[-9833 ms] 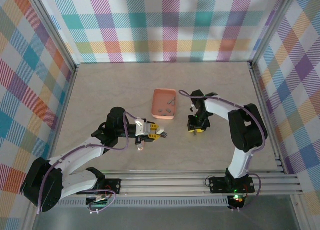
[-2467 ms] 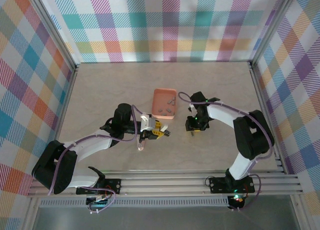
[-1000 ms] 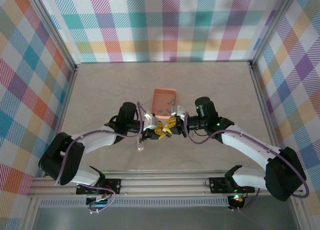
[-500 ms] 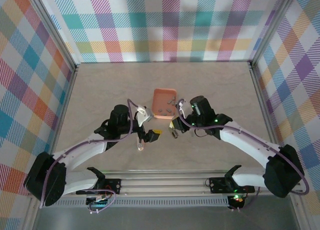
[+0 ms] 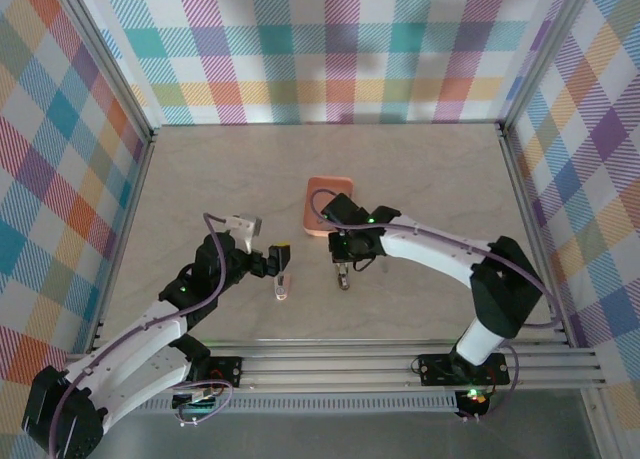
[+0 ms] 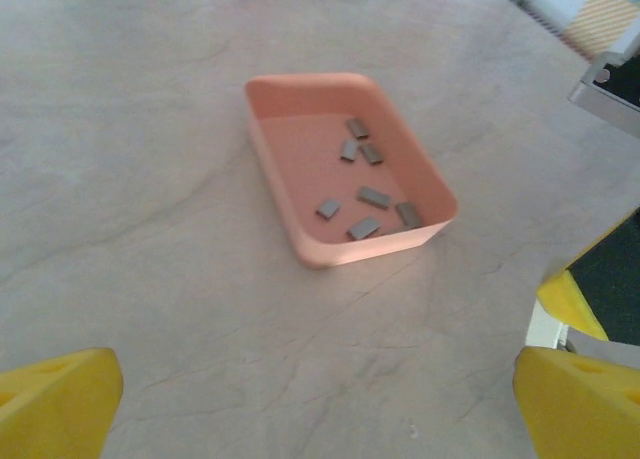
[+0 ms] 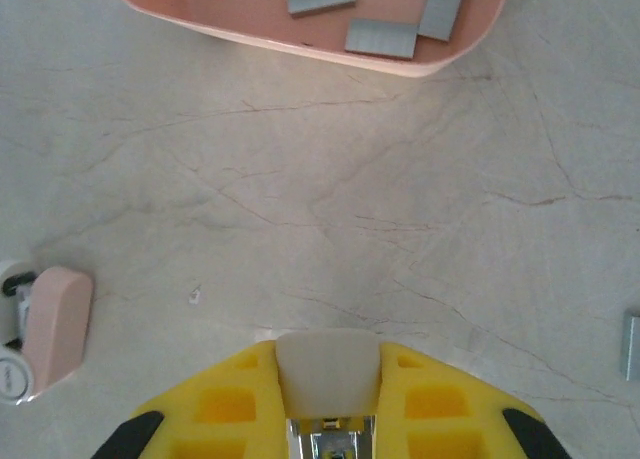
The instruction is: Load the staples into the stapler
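Pretty cheerful setup tbh: pastel plaid walls [image 5: 330, 49] on three sides, a beige marble-look table [image 5: 430, 179] with faint veins, silver metal rails [image 5: 330, 364] along the near edge, soft even light.

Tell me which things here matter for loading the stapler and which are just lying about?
For the job: staples in the salmon tray; pale pink stapler on the table; white piece held in the right end effector.
Lying about: one loose grey strip on the table, likely a stray staple, apart from the tray.
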`<state>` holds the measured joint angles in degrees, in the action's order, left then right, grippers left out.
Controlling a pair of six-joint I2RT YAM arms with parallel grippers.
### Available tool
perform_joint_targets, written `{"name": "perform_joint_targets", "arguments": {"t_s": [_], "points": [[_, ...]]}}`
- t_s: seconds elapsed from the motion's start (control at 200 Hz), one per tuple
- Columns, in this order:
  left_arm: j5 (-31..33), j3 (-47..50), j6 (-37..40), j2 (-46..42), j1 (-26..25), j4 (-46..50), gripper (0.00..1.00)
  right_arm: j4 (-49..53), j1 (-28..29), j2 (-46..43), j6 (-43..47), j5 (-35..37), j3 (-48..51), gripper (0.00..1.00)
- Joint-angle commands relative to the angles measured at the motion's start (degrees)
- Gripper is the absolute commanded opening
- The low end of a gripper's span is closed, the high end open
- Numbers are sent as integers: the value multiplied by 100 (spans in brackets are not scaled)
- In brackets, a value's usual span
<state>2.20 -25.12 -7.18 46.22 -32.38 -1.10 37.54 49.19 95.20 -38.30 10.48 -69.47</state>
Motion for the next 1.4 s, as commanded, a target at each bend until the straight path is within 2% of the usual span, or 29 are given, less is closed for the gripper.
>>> {"name": "perform_joint_targets", "arguments": {"t_s": [0.0, 0.51, 0.65, 0.77, 0.885, 1.085, 1.22, 1.395], "points": [[406, 78, -196, -27, 30, 303, 100, 497, 64, 265, -504, 255, -372, 3], [376, -27, -240, 361, 39, 313, 100, 798, 110, 1246, -460, 193, -1105, 12], [379, -36, -240, 381, 30, 330, 100, 851, 111, 1344, -459, 139, -1221, 22], [385, -45, -223, 387, 30, 365, 100, 869, 113, 1165, -398, 139, -1263, 37], [399, -45, -173, 410, 30, 391, 100, 961, 112, 809, -331, 82, -1187, 39], [386, -67, -196, 542, 30, 420, 100, 1188, 92, 72, -223, -531, -627, 39], [360, -111, -272, 632, 30, 418, 100, 1011, -373, -206, -167, -1213, -143, 39], [350, -184, -389, 760, 30, 418, 100, 1437, -1249, 124, 558, -1339, -44, 36]]}}
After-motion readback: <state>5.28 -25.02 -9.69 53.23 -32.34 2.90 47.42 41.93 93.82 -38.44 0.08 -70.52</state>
